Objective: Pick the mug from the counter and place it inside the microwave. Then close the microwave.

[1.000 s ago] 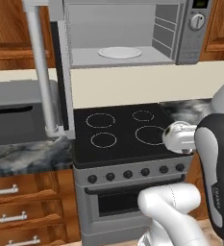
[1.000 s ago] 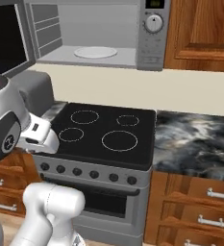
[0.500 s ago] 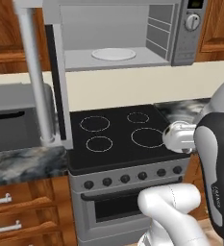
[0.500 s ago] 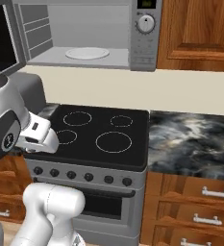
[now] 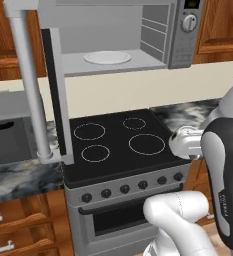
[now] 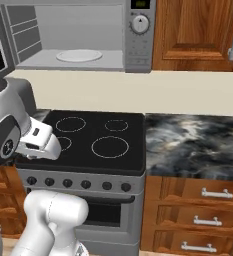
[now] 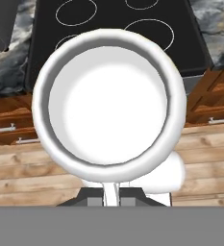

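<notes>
- My gripper (image 7: 111, 197) is clamped on the mug's handle, the mug (image 7: 108, 103) in front of the fingers, probably so its body can enter first.
- I see its open top facing the hand camera, above stove (image 7: 190, 43) and floor.
- The microwave (image 5: 183, 37) stands open, its plate (image 5: 107, 57) bare; I judge the door (image 5: 55, 95) is left wide for loading.

My base views are evenly lit, and the images look slightly soft. In my hand view, the mug's interior (image 7: 114, 114) glares nearly pure white, with grey shading around its inner wall.
</notes>
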Controlling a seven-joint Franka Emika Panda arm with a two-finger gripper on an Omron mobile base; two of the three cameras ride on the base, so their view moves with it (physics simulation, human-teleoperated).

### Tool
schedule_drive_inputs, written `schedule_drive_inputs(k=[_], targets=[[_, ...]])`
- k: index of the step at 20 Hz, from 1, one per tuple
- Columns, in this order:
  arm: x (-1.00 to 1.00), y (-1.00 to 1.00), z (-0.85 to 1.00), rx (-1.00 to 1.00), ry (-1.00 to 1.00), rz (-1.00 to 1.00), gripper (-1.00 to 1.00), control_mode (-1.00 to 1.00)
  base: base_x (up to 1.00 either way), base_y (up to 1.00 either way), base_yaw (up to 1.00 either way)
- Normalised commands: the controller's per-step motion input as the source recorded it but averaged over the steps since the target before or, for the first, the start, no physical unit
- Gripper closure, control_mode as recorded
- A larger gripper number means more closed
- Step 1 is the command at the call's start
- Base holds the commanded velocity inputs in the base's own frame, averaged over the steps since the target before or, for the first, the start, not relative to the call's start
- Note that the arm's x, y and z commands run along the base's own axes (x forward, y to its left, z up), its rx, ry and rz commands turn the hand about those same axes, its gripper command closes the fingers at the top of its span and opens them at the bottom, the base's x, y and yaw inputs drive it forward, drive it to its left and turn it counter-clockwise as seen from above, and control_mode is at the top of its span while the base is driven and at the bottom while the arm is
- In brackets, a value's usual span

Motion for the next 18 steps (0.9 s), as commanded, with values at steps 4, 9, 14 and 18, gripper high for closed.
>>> schedule_drive_inputs(k=[4, 9, 14, 18], targets=[[0.00, 0.00, 0.00, 0.00, 0.00, 0.00, 1.00, 1.00, 0.25, 0.14, 0.01], [0.00, 0.00, 0.00, 0.00, 0.00, 0.00, 1.00, 1.00, 0.35, 0.09, 0.11], [0.00, 0.00, 0.00, 0.00, 0.00, 0.00, 1.00, 1.00, 0.47, 0.02, 0.20], [0.00, 0.00, 0.00, 0.00, 0.00, 0.00, 1.00, 1.00, 0.24, 0.01, 0.19]])
